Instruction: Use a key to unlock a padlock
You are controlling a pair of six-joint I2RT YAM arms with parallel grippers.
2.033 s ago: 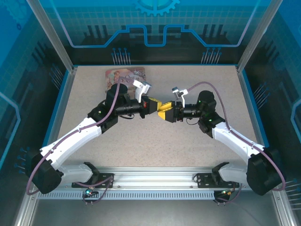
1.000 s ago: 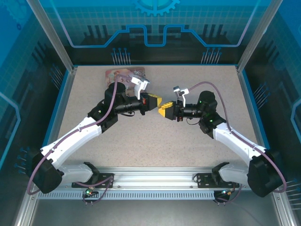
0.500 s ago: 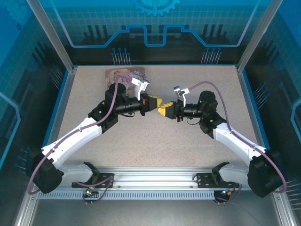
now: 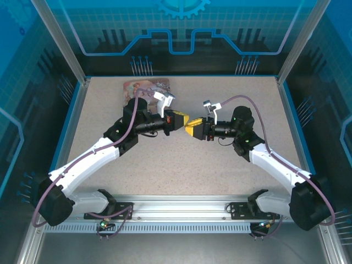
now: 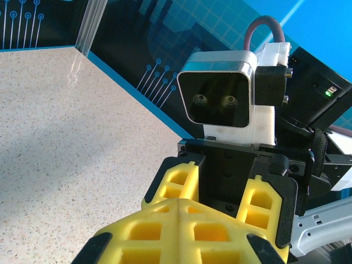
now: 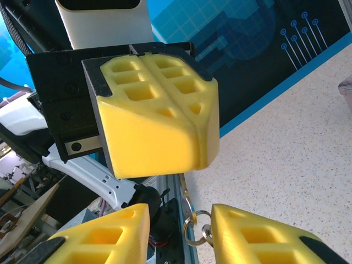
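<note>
L fingers (image 5: 179, 220) pressed together, R fingers (image 4: 192, 131) spread w/ small metal rings (image 6: 195, 226) between; unlock prob not done yet.

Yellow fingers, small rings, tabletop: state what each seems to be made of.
Fingers: matte moulded plastic or rubber, with ribbed cavities. Rings: shiny metal, with bright glints. Tabletop: speckled stone-look surface, perhaps laminate; slightly glossy reflections.

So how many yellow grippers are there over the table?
2. The left gripper and the right gripper face each other above the table, tips close together.
</note>
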